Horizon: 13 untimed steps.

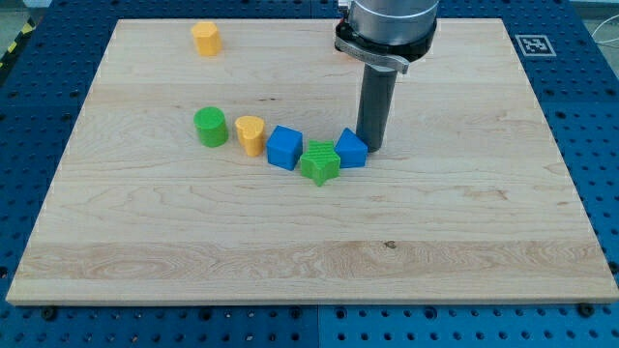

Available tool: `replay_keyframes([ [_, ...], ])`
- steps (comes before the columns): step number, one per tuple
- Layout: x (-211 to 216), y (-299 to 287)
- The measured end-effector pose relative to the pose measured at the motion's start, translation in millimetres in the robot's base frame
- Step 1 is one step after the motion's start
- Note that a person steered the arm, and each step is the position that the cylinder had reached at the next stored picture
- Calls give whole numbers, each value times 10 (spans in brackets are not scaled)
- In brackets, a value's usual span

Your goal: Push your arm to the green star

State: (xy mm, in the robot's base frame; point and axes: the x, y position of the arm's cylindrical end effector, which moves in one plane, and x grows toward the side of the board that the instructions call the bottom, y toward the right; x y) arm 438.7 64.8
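Note:
The green star point(319, 162) lies near the middle of the wooden board point(464, 251). It sits between two blue blocks: a blue cube point(284, 148) touching its left side and a smaller blue block point(351, 149) touching its upper right. My tip point(371, 146) stands just right of the smaller blue block, touching or nearly touching it, about a block's width to the upper right of the green star. The dark rod rises from there to the arm's head at the view's top.
A yellow heart-shaped block point(250, 134) sits left of the blue cube, and a green cylinder point(210, 127) further left. A yellow block point(205, 39) stands near the board's top left. A marker tag point(534, 44) is at the top right corner.

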Motion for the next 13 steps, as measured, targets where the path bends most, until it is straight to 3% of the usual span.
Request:
replay_keyframes([
  [1,-42,51],
  [3,-606,731],
  [4,-668,1067],
  [7,-323,2208],
  [9,388,1707],
  [13,739,782],
])
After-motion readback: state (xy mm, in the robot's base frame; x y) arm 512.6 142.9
